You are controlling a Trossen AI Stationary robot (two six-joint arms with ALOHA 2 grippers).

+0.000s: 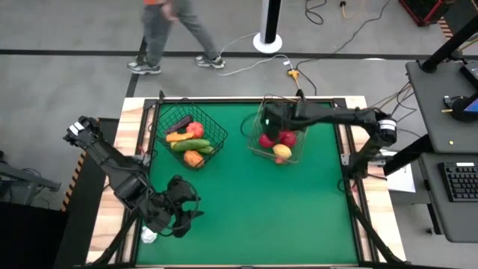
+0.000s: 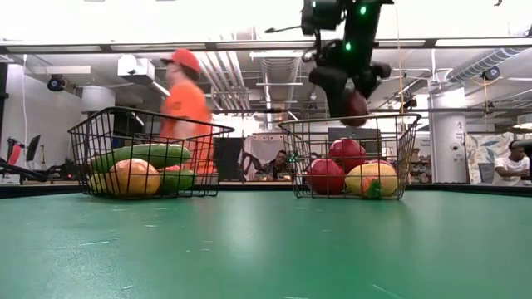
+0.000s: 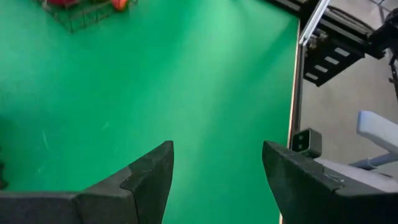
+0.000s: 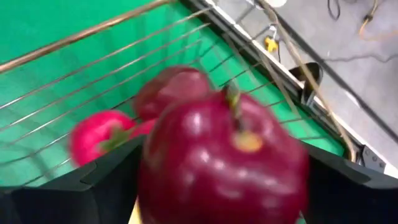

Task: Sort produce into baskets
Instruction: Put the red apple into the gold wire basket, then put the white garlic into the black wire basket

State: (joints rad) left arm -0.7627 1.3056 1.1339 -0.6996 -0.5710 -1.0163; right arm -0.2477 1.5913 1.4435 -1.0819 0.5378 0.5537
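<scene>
Sorting is nearing its end. The table (image 1: 254,209) is showing no loose produce in the high view. The dark basket (image 1: 191,137) is holding the vegetables: a cucumber (image 2: 141,154) lying across orange and green pieces. The pale basket (image 1: 278,139) is holding red and yellow fruit.

The right gripper (image 2: 353,104) is hanging over the pale basket with a dark red apple (image 4: 224,162) between its fingers. The fingers are standing wide at the apple's sides; whether they are gripping or letting go, I cannot tell. That apple looks to be the last piece, judging by the bare cloth.

The left gripper (image 1: 181,209) is waiting near the table's front left corner, part open and holding nothing, as its wrist view is showing.

The low view is placing the apple just above the pale basket's rim, which the high view is hiding under the arm. Only the right wrist view is showing the apple's stem
</scene>
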